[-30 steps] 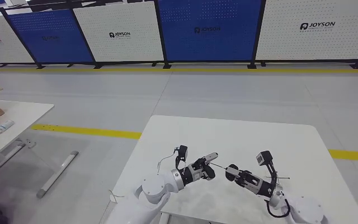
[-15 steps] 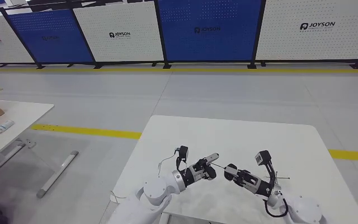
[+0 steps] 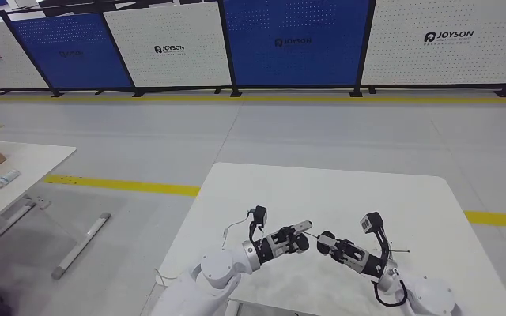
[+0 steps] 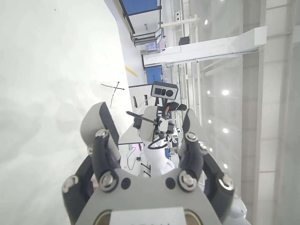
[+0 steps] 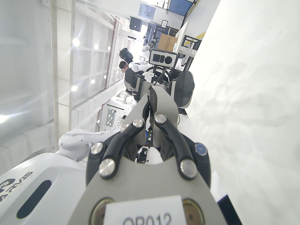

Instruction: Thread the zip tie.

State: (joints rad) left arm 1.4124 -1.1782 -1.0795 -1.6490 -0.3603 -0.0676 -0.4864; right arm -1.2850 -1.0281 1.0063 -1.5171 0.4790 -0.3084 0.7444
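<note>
The zip tie (image 4: 140, 117) is up over the table (image 4: 46, 47), pinched in the right gripper (image 5: 150, 92). The left gripper (image 4: 146, 111) is spread wide right opposite it. The tie looks thin, light and springy, so I'd grab near the tip or it'll flop.

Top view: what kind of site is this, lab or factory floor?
Probably a robot test hall or factory-style lab: blue and white pegboard partitions, a yellow line on the grey floor, a white work table. High ceiling lights show in the left wrist view.
</note>
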